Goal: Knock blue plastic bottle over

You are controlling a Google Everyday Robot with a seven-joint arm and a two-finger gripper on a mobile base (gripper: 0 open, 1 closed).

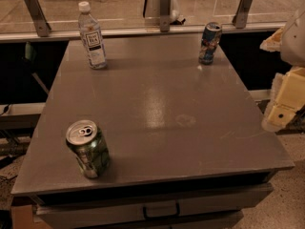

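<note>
The blue plastic bottle (93,37) is a slim clear bottle with a white cap and a white-and-blue label. It stands upright at the far left of the grey table (162,109). My gripper (285,103) shows as cream-coloured parts at the right edge of the view, beyond the table's right side. It is far from the bottle and touches nothing that I can see.
A blue patterned can (209,43) stands upright at the far right of the table. A green can (88,149) stands near the front left corner. A glass railing with metal brackets (164,8) runs behind the table. A drawer handle (161,210) sits under the front edge.
</note>
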